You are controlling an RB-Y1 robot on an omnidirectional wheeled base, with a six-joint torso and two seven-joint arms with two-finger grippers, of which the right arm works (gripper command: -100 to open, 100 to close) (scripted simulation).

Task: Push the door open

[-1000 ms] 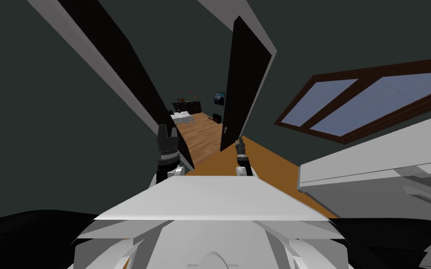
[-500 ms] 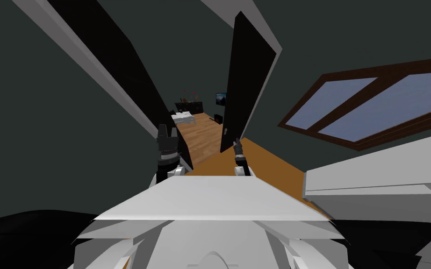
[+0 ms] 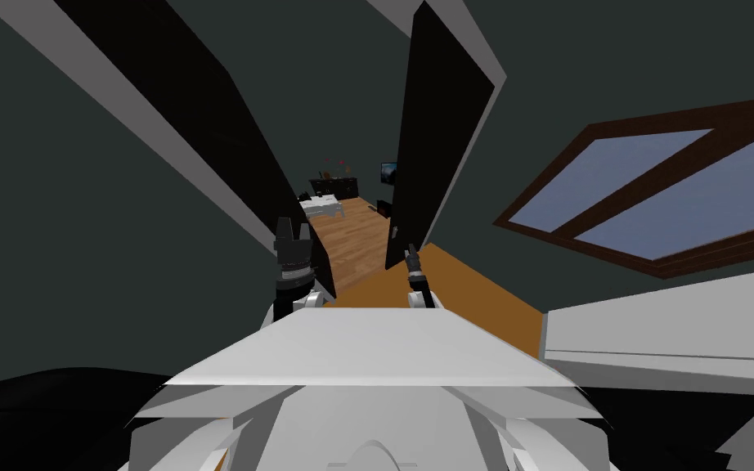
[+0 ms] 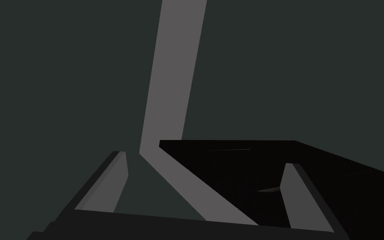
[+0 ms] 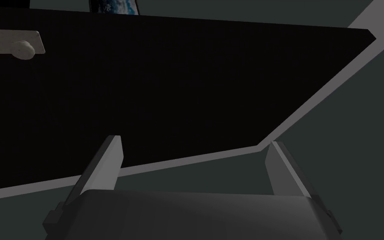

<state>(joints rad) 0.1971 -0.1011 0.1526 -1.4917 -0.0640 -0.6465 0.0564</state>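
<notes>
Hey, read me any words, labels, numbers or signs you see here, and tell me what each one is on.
None: no readable text anywhere.
The black door and its pale handle plate are blank.
The small screen in the far room shows a bluish picture, too small to tell any lettering.
The window carries no marks.

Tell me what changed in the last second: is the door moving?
Mostly my own move: the window and white furniture slid toward my right. The right gripper edged closer to the black door, whose face looks slightly broader, so it has perhaps swung a little. Nothing grasped or released; both grippers are open, the left gripper where it was.
</notes>
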